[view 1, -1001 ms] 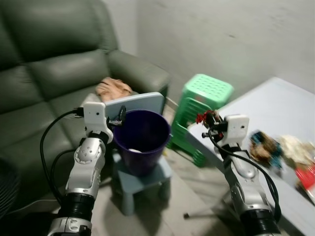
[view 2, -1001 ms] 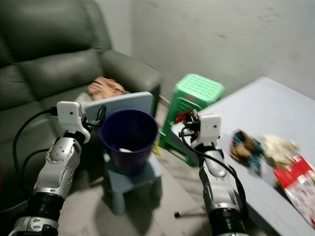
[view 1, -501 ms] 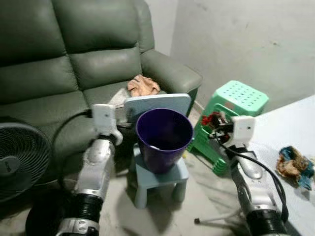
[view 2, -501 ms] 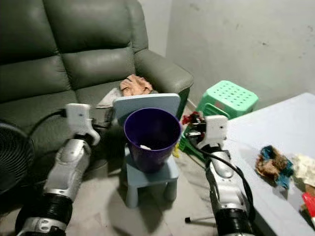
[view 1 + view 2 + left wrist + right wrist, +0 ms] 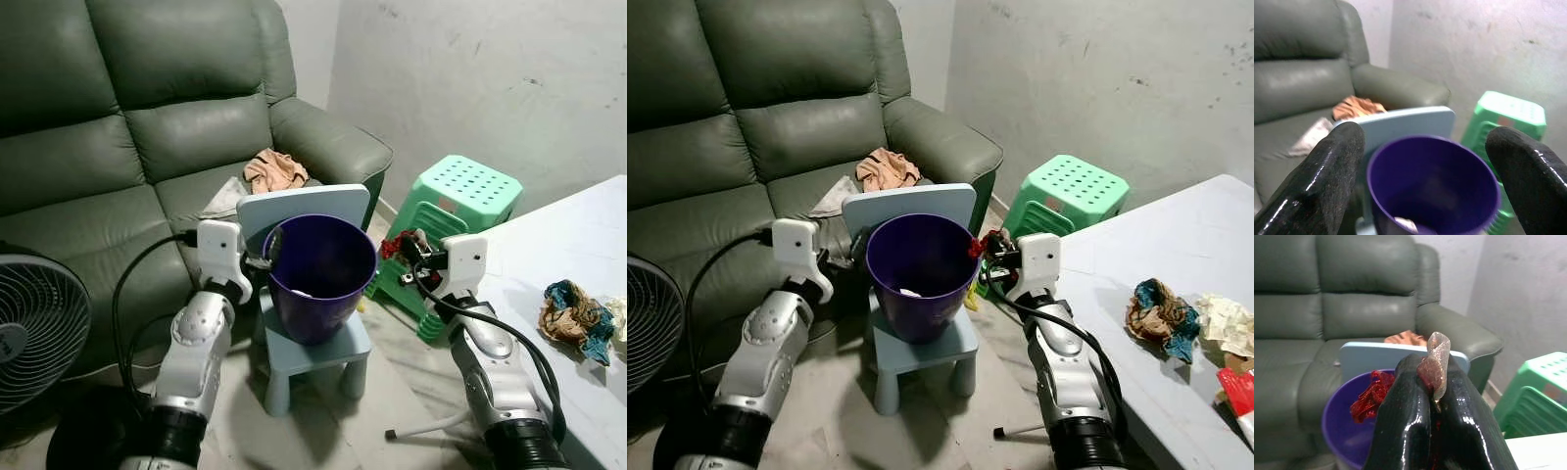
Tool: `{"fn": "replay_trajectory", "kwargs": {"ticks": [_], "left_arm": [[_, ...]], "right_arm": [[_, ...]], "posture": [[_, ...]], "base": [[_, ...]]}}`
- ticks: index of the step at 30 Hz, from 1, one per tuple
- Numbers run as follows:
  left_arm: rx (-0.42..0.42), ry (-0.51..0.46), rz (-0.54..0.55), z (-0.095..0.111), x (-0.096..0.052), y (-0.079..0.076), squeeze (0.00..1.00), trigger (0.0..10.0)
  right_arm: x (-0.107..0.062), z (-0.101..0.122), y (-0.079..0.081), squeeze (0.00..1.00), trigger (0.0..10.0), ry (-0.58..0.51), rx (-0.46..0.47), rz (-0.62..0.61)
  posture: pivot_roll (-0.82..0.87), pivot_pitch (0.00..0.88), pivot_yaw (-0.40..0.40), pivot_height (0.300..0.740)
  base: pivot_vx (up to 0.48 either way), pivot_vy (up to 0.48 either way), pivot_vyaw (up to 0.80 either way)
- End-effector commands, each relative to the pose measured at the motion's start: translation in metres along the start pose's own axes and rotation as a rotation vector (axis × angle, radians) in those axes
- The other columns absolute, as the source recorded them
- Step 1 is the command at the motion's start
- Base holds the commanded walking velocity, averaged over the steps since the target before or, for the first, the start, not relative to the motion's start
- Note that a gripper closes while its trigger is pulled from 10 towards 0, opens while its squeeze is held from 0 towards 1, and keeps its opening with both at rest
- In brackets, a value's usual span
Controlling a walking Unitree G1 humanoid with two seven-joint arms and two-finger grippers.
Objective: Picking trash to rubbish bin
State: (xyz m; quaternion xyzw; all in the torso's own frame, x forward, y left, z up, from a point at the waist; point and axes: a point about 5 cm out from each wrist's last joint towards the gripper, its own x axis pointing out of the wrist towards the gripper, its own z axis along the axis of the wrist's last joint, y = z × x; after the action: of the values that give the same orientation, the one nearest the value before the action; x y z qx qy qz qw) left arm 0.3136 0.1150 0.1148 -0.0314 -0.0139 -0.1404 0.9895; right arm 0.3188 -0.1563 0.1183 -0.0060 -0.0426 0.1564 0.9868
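Note:
A purple rubbish bin (image 5: 321,269) stands on a small light-blue child's chair (image 5: 315,345) in front of the sofa. My right gripper (image 5: 408,251) is just right of the bin's rim, at about rim height. It is shut on a crumpled red and clear wrapper (image 5: 1433,363), whose red part (image 5: 1370,395) hangs toward the bin. My left gripper (image 5: 263,257) is beside the bin's left rim; the left wrist view shows its fingers (image 5: 1327,181) wide apart and holding nothing. A white scrap (image 5: 1405,224) lies inside the bin.
A green plastic stool (image 5: 453,201) stands right of the bin, near my right arm. The grey table (image 5: 578,230) on the right carries crumpled trash (image 5: 574,318). A dark green sofa (image 5: 118,127) with a cloth (image 5: 274,169) is behind, and a fan (image 5: 34,333) stands at the left.
The camera has swung so the bin sits nearer the middle. My right gripper with the wrapper has come closer to the bin's right rim.

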Motion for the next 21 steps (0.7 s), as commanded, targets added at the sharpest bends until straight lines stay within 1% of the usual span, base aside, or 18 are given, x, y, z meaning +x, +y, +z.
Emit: {"fn": "replay_trajectory", "kwargs": {"ticks": [1, 8, 11, 21], "left_arm": [[0.007, -0.010, -0.031, 0.004, 0.000, -0.004, 0.00, 10.0], [-0.034, -0.025, -0.022, 0.006, -0.002, -0.002, 0.00, 10.0], [-0.028, -0.032, -0.015, 0.009, -0.002, 0.000, 0.00, 10.0], [-0.031, -0.039, -0.003, 0.013, 0.000, 0.004, 0.00, 10.0]], "right_arm": [[-0.001, 0.000, -0.001, 0.00, 10.0, 0.014, -0.018, 0.024], [-0.001, -0.002, 0.007, 0.00, 10.0, 0.020, -0.027, 0.069], [0.000, -0.001, 0.011, 0.00, 10.0, 0.015, -0.026, 0.099], [0.003, 0.001, 0.014, 0.00, 10.0, 0.006, -0.027, 0.122]], "posture": [[0.03, 0.000, -0.103, 0.740], [0.04, 0.000, -0.110, 0.740], [0.04, 0.000, -0.112, 0.740], [0.05, 0.000, -0.118, 0.740]], "base": [[0.000, 0.000, 0.00], [0.000, 0.000, 0.00], [0.341, 0.000, 0.00], [0.361, 0.000, 0.00]]}}
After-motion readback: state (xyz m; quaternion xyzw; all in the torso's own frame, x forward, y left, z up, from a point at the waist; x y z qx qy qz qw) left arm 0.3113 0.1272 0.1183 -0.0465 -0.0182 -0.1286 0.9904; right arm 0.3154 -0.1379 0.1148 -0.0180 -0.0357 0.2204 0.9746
